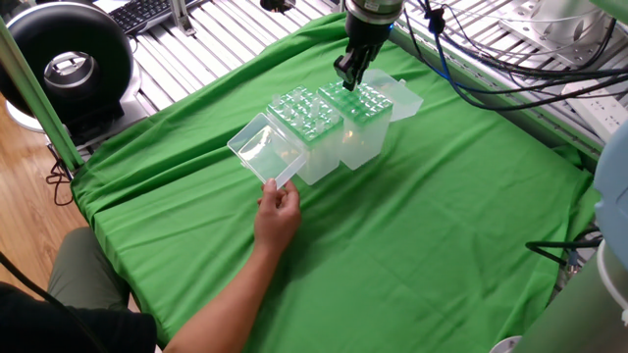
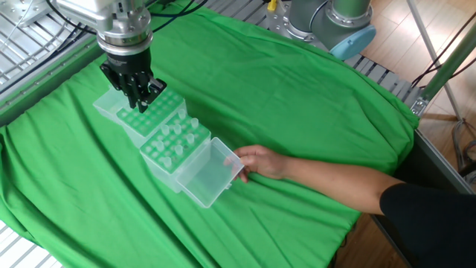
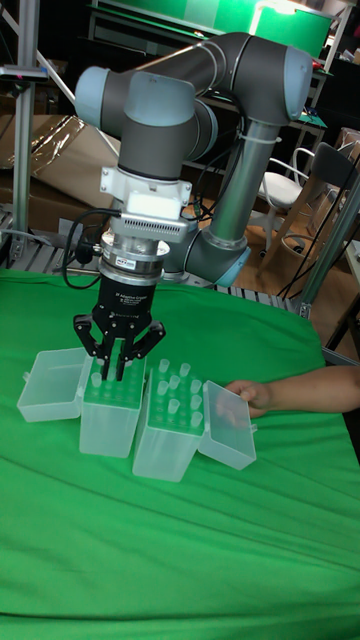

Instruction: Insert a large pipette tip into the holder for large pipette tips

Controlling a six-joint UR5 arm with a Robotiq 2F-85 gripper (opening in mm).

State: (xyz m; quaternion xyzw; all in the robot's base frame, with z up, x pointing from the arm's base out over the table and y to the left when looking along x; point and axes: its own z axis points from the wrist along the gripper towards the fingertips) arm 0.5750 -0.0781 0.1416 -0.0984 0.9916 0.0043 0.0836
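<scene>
The holder for large pipette tips [image 1: 368, 123] [image 2: 158, 112] [image 3: 108, 425] is the taller translucent box with a greenish grid top. It stands mid-table with its clear lid [image 1: 404, 90] [image 3: 48, 385] hinged open. My gripper [image 1: 345, 76] [image 2: 139, 104] [image 3: 115, 372] points straight down just above the grid's far side. Its fingers are drawn close together on a thin translucent large pipette tip that I can barely make out. The tip's lower end is at the grid holes; how deep it sits is hidden.
A shorter grid-topped box [image 1: 306, 123] [image 2: 175, 145] [image 3: 172, 425] with several tips touches the holder's side. A person's hand [image 1: 277, 216] [image 2: 260, 160] [image 3: 255, 395] holds its open lid [image 1: 263, 152]. Green cloth [image 1: 442, 226] covers the table. The robot's base [image 2: 338, 30] stands at the far edge.
</scene>
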